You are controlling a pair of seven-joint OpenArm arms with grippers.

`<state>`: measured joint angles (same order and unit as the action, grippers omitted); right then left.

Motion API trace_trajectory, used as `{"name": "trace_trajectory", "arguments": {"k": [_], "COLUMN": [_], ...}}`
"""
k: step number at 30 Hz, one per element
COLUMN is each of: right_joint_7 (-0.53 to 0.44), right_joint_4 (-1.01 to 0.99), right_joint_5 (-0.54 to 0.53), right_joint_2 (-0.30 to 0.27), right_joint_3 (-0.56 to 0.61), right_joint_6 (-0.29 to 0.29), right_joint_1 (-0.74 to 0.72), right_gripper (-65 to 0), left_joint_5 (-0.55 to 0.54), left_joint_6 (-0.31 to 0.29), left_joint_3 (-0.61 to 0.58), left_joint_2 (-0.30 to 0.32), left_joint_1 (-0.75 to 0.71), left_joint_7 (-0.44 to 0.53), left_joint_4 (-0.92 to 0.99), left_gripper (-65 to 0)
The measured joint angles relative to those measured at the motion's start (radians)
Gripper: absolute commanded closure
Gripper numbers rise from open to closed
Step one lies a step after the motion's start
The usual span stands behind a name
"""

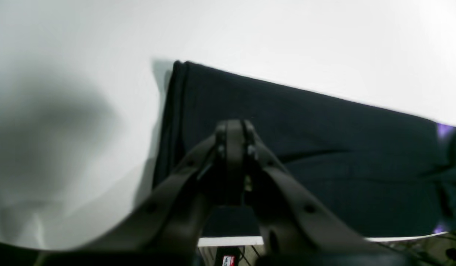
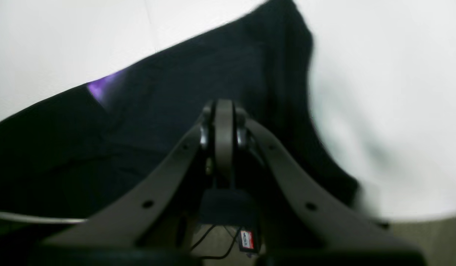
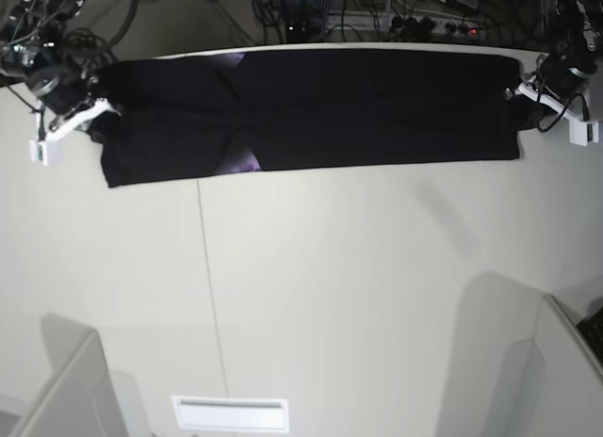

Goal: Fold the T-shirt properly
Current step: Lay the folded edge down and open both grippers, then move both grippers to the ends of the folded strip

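T-shirt (image 3: 311, 107) lies as a long band across worktop (image 3: 330, 286) at 12 o'clock. Left hand (image 1: 233, 127) and right hand (image 2: 223, 107), both pressed together, at opposite ends; whether they pinch cloth, cannot tell. Probably positioned for the crosswise fold.

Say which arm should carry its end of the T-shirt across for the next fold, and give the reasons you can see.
Either, with no clear favourite. The T-shirt lies as a long band. The left gripper and right gripper each sit at one end with jaws together. Right may need more care: its end looks more rumpled.
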<state>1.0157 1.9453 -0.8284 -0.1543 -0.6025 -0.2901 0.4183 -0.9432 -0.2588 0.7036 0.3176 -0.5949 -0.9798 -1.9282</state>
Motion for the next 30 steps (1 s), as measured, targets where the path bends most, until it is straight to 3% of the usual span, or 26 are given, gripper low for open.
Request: {"name": "trace_trajectory", "arguments": {"k": [3, 8, 10, 16, 30], "right_joint_7": [0.007, 0.003, 0.001, -0.006, -0.089], "right_joint_4": [-0.037, -0.049, -0.062, -0.204, -0.362], "right_joint_5": [0.017, 0.178, 0.235, 0.391, 0.357], "right_joint_2": [0.005, 0.002, 0.027, 0.076, 0.064], "right_joint_3": [0.035, 0.104, 0.121, 0.131, 0.129], "right_joint_6": [-0.002, -0.002, -0.003, -0.008, -0.017], "right_joint_1": [-0.01, -0.042, -0.06, -0.118, -0.214], "right_gripper": [0.0, 0.0, 0.0, 0.0, 0.0], "left_joint_5": [0.137, 0.278, 0.311, 0.34, 0.317], "left_joint_6": [0.001, 0.0, 0.0, -0.002, -0.004], "left_joint_3": [-0.067, -0.123, -0.133, -0.137, -0.131], "left_joint_2": [-0.018, -0.061, -0.066, -0.061, -0.055], "left_joint_1": [0.02, 0.052, 0.062, 0.08, 0.188], "left_joint_7": [-0.005, -0.001, 0.001, 0.006, 0.024], "left_joint_4": [0.003, 0.016, 0.036, 0.151, 0.286], "left_gripper": [0.0, 0.0, 0.0, 0.0, 0.0]}}
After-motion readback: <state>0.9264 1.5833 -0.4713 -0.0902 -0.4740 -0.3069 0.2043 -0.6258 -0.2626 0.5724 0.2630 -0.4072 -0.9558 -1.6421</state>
